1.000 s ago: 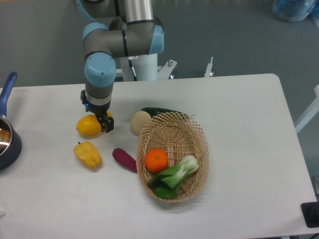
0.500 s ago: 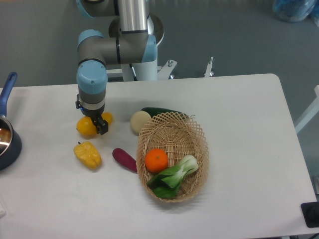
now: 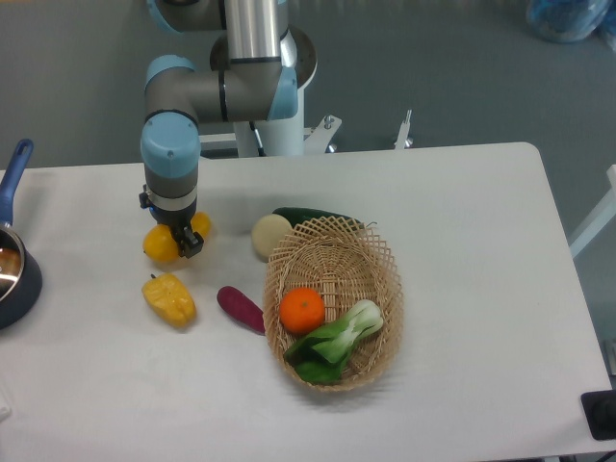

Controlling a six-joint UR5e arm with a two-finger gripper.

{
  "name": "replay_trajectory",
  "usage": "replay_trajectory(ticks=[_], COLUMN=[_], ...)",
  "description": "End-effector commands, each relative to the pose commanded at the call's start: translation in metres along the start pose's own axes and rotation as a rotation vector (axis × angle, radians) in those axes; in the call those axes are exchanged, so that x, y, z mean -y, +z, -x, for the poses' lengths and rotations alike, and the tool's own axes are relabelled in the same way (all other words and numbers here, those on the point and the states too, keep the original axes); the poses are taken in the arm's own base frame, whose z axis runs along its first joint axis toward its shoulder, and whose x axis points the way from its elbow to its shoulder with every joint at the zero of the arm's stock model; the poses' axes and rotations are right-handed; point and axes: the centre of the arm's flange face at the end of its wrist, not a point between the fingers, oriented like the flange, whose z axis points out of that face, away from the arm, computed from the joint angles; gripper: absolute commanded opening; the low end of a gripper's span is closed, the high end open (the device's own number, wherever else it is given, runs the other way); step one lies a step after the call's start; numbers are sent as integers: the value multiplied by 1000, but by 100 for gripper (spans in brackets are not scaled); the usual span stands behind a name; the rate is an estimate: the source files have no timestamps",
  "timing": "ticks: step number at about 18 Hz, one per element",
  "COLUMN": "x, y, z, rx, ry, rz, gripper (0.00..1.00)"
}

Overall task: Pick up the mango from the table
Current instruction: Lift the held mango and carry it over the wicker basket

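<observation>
A blue pot [image 3: 12, 265] is seen at the table's [image 3: 462, 241] left edge. The mango [image 3: 164, 243] is straddled by the gripper [image 3: 181, 238], fingers seemingly clamped on it. A yellow pepper [image 3: 169, 298] is placed just below the mango, and a basket [image 3: 337, 303] further right.

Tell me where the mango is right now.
The mango sits left of centre on the table, directly under the gripper, just above the yellow bell pepper.
</observation>
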Motion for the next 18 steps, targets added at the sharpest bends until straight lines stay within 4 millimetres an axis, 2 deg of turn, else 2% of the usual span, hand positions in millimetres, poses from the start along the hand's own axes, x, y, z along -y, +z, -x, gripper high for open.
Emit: replay_trajectory(ticks=[3, 8, 10, 12, 18], x=[-24, -72, -86, -104, -153], y=[-33, -85, -106, -117, -134], z=[32, 112, 136, 153, 178], rx=[165, 254, 291, 296, 284], ry=[-102, -267, -307, -340, -416], rz=[117, 76, 59, 40, 48], gripper=[9, 9, 10, 10, 11])
